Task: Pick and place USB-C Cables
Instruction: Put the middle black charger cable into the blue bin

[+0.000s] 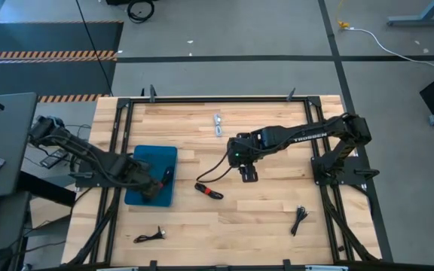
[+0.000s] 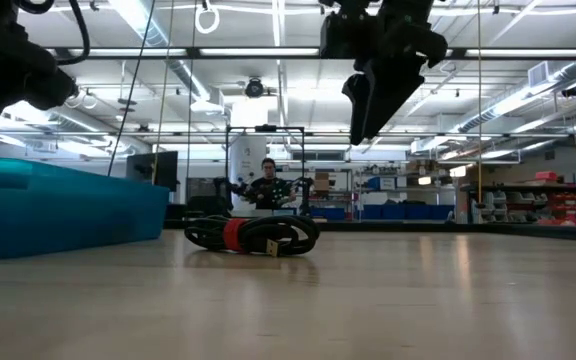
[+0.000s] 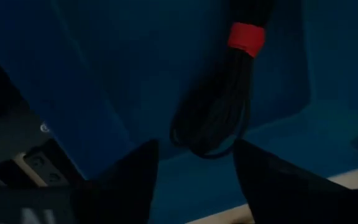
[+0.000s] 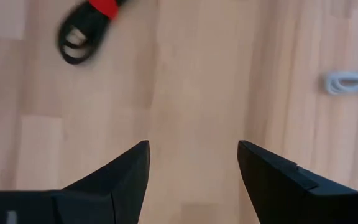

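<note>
A black USB-C cable bundle with a red band [image 3: 213,118] lies on the floor of the blue bin [image 1: 143,162]. My left gripper [image 3: 194,146] hovers open just short of it, one finger on either side and apart from it. My right gripper [image 4: 193,146] hangs open above the bare table [image 2: 373,125]. Left of it a second black bundle with a red band [image 1: 209,191] rests on the wood and also shows in the low view [image 2: 253,235]. A white bundle [image 1: 218,124] lies near the far edge. Two more black bundles [image 1: 300,220] [image 1: 151,236] lie near the near edge.
The blue bin's wall [image 2: 58,210] stands at the table's left side, under the left arm. Open wood lies between the bin and the right arm's base [image 1: 337,169]. A person [image 2: 268,185] stands far off in the room behind the table.
</note>
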You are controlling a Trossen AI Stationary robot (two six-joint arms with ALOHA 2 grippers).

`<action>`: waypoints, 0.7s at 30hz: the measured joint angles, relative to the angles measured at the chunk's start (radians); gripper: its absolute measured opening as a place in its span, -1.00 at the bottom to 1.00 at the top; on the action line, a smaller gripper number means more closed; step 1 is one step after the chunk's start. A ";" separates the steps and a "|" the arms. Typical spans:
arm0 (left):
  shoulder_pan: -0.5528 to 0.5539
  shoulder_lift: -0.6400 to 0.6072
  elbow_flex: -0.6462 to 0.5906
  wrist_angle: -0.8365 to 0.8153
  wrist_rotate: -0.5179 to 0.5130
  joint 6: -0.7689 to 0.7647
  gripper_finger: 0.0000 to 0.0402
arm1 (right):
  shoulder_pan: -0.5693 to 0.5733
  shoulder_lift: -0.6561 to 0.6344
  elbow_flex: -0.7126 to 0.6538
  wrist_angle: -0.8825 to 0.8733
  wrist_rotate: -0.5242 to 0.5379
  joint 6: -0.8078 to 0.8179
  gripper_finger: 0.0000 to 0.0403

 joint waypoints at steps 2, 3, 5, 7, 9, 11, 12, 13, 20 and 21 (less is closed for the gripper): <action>0.010 -0.010 0.000 -0.001 0.004 0.074 0.17 | 0.011 0.000 0.000 0.032 -0.044 0.016 0.23; 0.016 -0.017 0.000 0.000 0.004 0.109 0.18 | 0.018 0.000 0.000 0.051 -0.061 0.025 0.23; 0.030 -0.026 0.003 -0.003 -0.012 0.183 0.19 | 0.037 0.000 0.000 0.083 -0.069 0.032 0.23; 0.043 -0.034 0.022 -0.007 -0.062 0.278 0.17 | 0.065 0.005 0.000 0.113 -0.040 0.019 0.23; 0.052 -0.040 0.056 -0.004 -0.124 0.385 0.14 | 0.096 0.018 0.000 0.137 -0.005 -0.015 0.23; 0.055 -0.040 0.104 -0.007 -0.202 0.504 0.11 | 0.128 0.046 0.000 0.170 0.009 -0.031 0.23; 0.056 -0.040 0.134 -0.002 -0.246 0.559 0.09 | 0.143 0.056 0.000 0.200 0.008 -0.030 0.23; 0.055 -0.040 0.166 -0.005 -0.302 0.612 0.08 | 0.158 0.074 0.000 0.209 0.009 -0.022 0.23; 0.048 -0.039 0.304 0.155 -0.578 0.980 0.05 | 0.234 0.195 0.000 0.322 0.022 0.069 0.23; 0.047 -0.039 0.307 0.194 -0.591 1.038 0.05 | 0.241 0.209 0.000 0.324 0.038 0.074 0.23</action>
